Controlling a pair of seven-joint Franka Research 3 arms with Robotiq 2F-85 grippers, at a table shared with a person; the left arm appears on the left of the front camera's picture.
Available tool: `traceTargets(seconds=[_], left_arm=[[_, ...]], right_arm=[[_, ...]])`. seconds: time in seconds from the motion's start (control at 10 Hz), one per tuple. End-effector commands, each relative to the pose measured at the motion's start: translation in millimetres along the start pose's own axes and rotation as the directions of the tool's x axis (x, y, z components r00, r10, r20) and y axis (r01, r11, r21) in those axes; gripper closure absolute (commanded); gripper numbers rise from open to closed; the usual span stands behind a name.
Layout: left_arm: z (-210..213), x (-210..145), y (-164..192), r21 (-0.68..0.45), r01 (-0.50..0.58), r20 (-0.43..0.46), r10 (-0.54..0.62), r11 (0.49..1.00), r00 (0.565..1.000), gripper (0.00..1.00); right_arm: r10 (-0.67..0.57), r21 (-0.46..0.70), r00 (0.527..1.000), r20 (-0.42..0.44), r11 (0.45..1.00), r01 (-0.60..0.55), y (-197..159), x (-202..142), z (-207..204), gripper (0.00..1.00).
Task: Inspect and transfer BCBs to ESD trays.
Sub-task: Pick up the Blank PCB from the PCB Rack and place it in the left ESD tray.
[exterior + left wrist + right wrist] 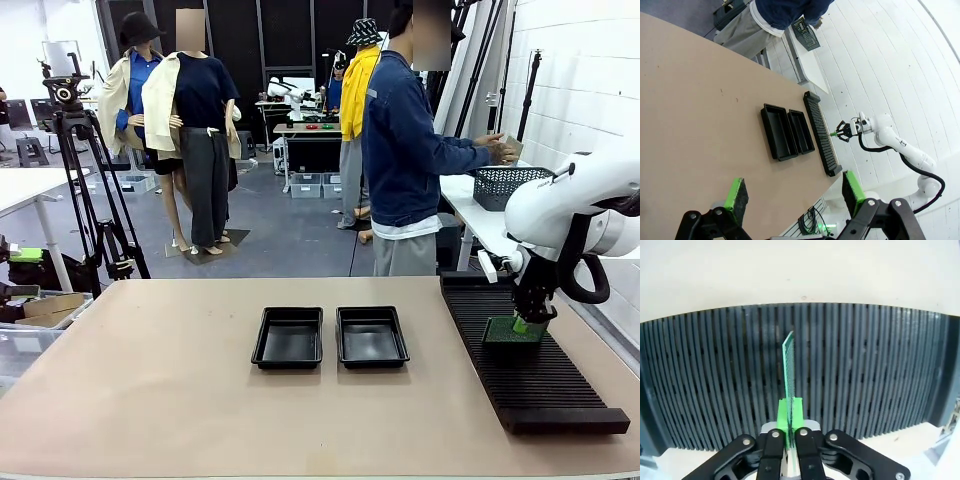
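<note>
A thin green BCB (789,365) stands on edge in a slot of the long black ribbed rack (865,375), and my right gripper (790,415) is shut on its near edge, green pads pressed to both faces. From the front, the same gripper (528,322) points down over the rack (530,365) at the right, holding the BCB (512,331). Two black ESD trays (289,338) (371,337) sit side by side at the table's middle. My left gripper (795,192) hangs high above the table, open, with nothing between its fingers.
A person in a blue jacket (405,150) stands at the far side, turned away, hands at a black basket (508,184) on a side table. A tripod (85,180) stands at the far left. Bare table (150,380) lies left of the trays.
</note>
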State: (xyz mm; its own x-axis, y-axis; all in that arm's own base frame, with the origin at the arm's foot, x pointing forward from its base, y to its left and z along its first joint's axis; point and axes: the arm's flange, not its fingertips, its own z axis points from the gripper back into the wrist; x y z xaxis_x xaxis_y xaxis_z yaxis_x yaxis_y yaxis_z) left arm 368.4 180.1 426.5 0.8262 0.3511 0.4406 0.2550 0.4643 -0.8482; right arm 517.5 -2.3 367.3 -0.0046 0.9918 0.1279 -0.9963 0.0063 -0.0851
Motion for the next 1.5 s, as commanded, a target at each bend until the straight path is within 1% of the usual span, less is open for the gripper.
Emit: traceTargets(seconds=[0.0,0.4,0.6,0.9,1.2,1.4], left_arm=[[1.5,0.3,-1.7,-0.018,-0.004,0.010,0.004,1.000,1.000,0.00],[1.5,0.3,-1.7,-0.018,-0.004,0.010,0.004,1.000,1.000,0.00],[1.5,0.3,-1.7,-0.018,-0.004,0.010,0.004,1.000,1.000,0.00],[1.5,0.3,-1.7,-0.018,-0.004,0.010,0.004,1.000,1.000,0.00],[1.5,0.3,-1.7,-0.018,-0.004,0.010,0.004,1.000,1.000,0.00],[1.5,0.3,-1.7,-0.018,-0.004,0.010,0.004,1.000,1.000,0.00]], right_arm=[[0.008,0.054,1.000,0.013,0.999,-0.008,-5.7,-2.5,-1.8,1.00],[0.008,0.082,1.000,0.021,0.997,-0.009,-9.1,-4.2,0.0,1.00],[0.000,0.102,0.999,0.034,0.995,-0.003,-8.1,3.8,10.5,1.00],[-0.052,0.077,0.998,0.021,0.996,0.050,-7.4,28.9,42.9,1.00],[-0.073,0.059,0.997,-0.015,0.995,0.074,3.2,60.8,68.9,1.00],[-0.160,0.019,0.987,0.006,0.987,0.159,10.6,83.1,82.8,1.00]])
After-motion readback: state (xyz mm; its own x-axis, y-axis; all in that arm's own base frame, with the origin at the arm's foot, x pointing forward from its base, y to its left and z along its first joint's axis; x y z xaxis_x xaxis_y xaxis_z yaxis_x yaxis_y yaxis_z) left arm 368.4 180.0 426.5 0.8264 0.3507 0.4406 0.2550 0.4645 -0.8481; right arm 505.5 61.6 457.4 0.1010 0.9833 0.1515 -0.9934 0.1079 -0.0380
